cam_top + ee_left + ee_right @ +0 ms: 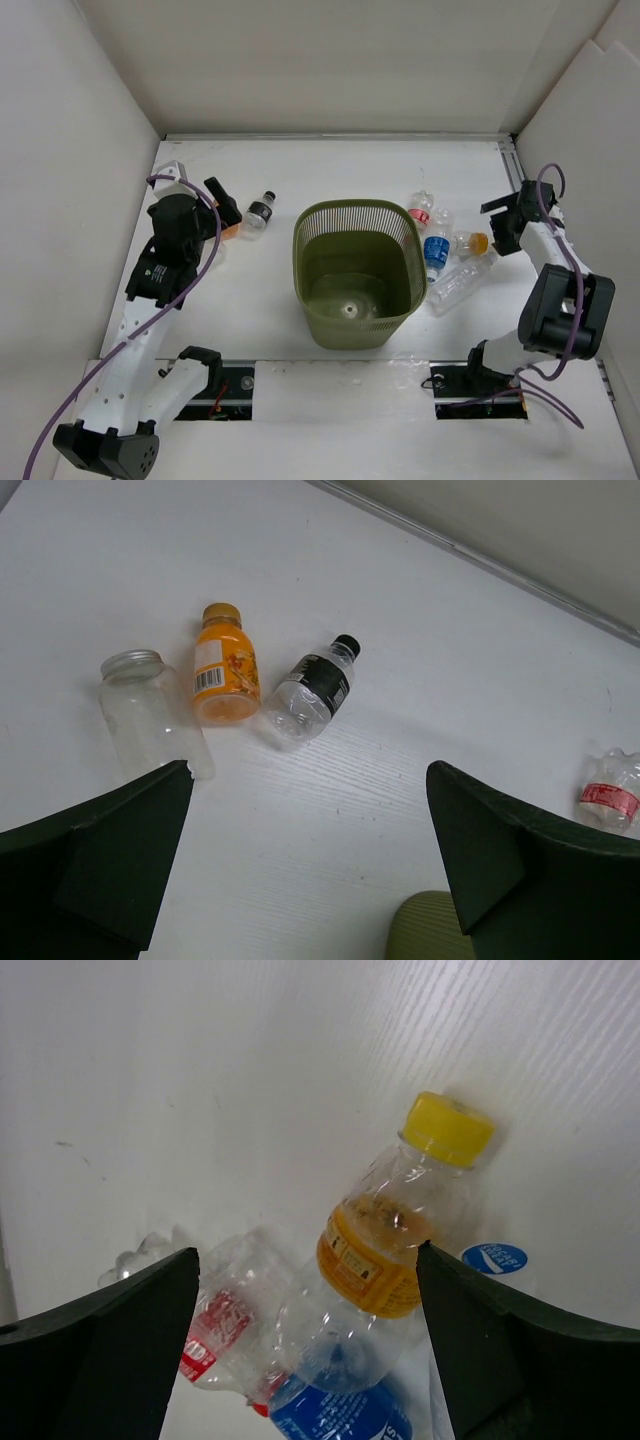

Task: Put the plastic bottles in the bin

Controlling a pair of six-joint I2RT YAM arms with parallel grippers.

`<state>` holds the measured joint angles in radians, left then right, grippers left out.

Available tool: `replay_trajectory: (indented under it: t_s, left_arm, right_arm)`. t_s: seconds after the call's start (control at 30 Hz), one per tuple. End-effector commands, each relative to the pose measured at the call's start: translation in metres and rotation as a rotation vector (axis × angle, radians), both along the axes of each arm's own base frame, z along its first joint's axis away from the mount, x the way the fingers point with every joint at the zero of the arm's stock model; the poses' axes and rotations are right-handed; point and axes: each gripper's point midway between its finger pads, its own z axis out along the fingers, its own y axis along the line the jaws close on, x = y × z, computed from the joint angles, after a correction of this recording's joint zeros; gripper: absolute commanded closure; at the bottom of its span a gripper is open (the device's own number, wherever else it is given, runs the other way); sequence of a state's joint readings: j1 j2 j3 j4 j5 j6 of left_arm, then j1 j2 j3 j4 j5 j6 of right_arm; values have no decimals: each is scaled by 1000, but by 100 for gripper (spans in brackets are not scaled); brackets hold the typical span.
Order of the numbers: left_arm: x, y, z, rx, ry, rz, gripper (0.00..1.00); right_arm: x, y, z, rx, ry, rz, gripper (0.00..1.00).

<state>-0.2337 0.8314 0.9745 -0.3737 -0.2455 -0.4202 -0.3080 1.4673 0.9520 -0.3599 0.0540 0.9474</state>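
Olive mesh bin [350, 333] in the middle, contents unclear. Right pincer [305, 1260] wide open over yellow-capped bottle [400, 1230], right of bin. Left pincer [310, 780] wide open near jar [150, 710], orange bottle [224, 670] and black-label bottle [312, 688], left of bin.

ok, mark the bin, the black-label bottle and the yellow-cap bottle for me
bin [352, 333], top external view, near outer wall.
black-label bottle [322, 680], left wrist view, on its label.
yellow-cap bottle [448, 1127], right wrist view, on the cap.

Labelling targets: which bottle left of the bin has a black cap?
The black-label bottle; the orange bottle has a gold cap, the jar a silver lid.
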Motion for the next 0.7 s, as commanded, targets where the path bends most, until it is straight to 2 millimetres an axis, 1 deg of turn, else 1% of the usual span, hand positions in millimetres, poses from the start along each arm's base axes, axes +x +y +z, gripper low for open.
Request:
replay_trajectory:
  t_s: [0.0, 0.07, 0.1, 0.27, 0.3, 0.33, 0.47, 0.5, 0.53, 0.6, 0.63, 0.67]
  left_arm:
    - [2, -3, 10, -5, -46, -23, 0]
    - [0, -2, 13, -7, -54, -23, 0]
    - [0, -2, 13, -7, -54, -23, 0]
    - [0, -4, 13, -10, -54, -32, 0]
    - [0, -4, 13, -10, -54, -32, 0]
    - [0, -4, 13, -10, -54, -32, 0]
    - [0, -4, 13, -10, -54, -32, 0]
    - [0, -4, 13, -10, -54, -32, 0]
    - [0, -4, 13, -10, -54, -32, 0]
    - [0, -4, 13, -10, -54, -32, 0]
    - [0, -4, 13, -10, -54, -32, 0]
    - [0, -4, 13, -10, -54, -32, 0]
  right_arm:
    - [9, -12, -11, -12, 8, -55, 8]
    - [8, -14, -15, -18, 20, -63, 9]
    - [4, -15, -27, -17, 61, -70, 9]
    - [0, -23, -40, -35, 132, -96, 12]
    - [3, -25, -39, -43, 131, -102, 13]
    - [2, -25, -46, -36, 158, -100, 13]
    - [8, -27, -59, -27, 233, -81, 14]
    - [9, -30, -61, -32, 248, -86, 17]
    - [12, -37, -58, -41, 248, -102, 21]
    - [15, -40, -61, -54, 257, -97, 27]
    - [17, -41, -58, -61, 251, -90, 31]
    - [23, -43, -54, -71, 243, -80, 42]
